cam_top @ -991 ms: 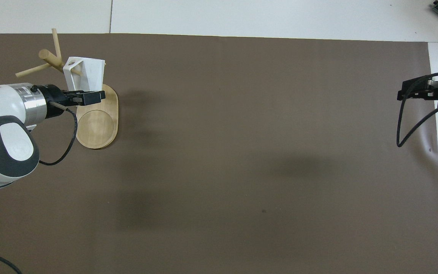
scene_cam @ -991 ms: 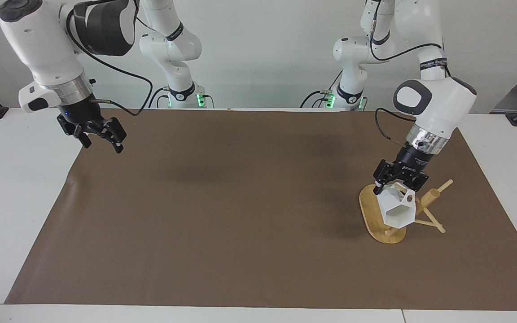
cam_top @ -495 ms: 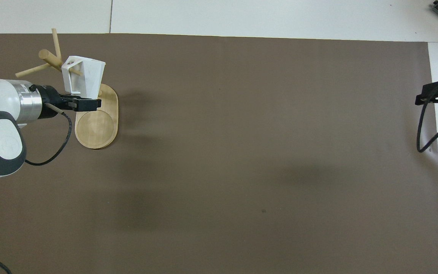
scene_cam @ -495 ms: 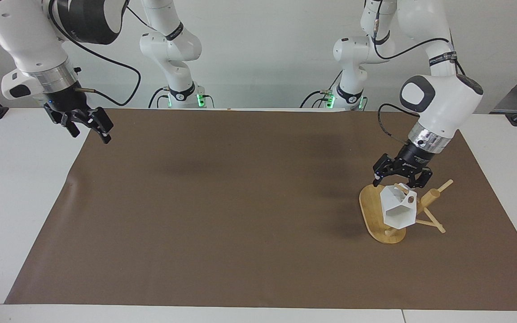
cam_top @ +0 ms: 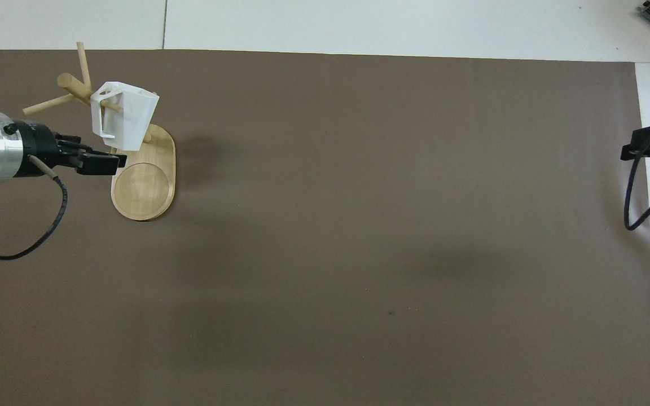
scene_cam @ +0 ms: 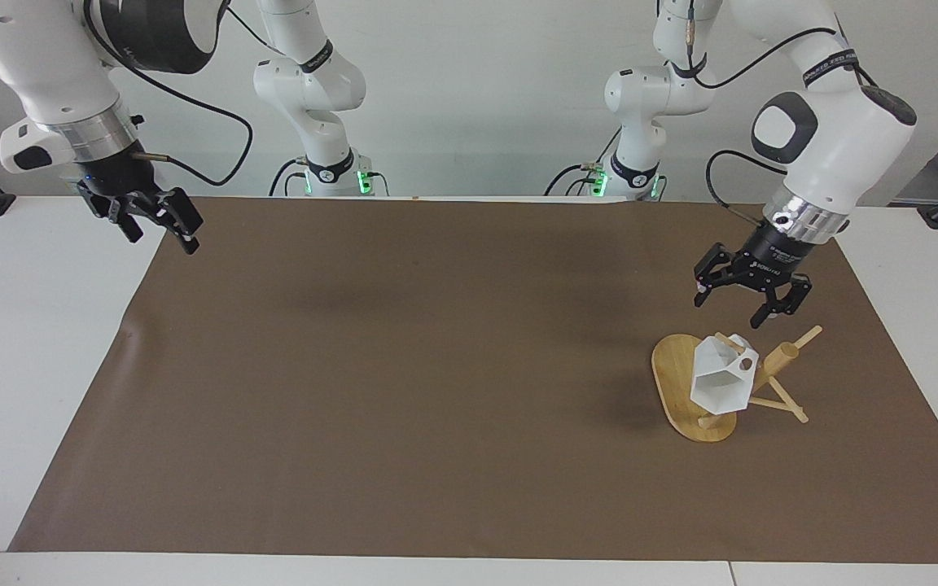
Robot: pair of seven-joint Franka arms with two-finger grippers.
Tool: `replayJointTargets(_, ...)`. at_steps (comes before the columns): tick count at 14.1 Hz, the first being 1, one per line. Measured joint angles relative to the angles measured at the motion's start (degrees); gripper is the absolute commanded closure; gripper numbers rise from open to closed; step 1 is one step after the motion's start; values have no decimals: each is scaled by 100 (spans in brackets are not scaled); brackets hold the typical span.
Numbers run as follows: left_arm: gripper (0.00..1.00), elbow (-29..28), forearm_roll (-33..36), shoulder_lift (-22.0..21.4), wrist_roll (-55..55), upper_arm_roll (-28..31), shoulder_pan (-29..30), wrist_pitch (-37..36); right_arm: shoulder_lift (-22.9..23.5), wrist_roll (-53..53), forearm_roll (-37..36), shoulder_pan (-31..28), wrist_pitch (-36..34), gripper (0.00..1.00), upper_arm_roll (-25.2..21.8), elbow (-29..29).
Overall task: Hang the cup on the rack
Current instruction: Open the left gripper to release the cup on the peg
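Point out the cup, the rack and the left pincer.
cup [scene_cam: 720,389]: facing view, a faceted side wall.
rack [scene_cam: 674,376]: facing view, bare part of the base.
left pincer [scene_cam: 747,304]: facing view, midway between the open fingertips.

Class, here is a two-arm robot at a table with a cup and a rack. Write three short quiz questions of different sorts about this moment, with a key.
1. True or false: the cup hangs by its handle on a peg of the rack.
2. What does the left gripper hold? A) the cup B) a peg C) nothing
3. Fill in: the right gripper waits, open, over the mat at the ___ arm's end of the table.

Key: 1 true; 2 C; 3 right.
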Motion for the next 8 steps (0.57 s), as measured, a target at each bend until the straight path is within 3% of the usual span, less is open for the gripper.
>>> replayJointTargets(4,0,0,16,-280,1862,-8,0,-520,-158,0,0,-8,-5,0,1,-138)
replayJointTargets(8,0,10,102,-436,4502,-8,1,-1089,-216,0,-1,-5,160,0,10,-372)
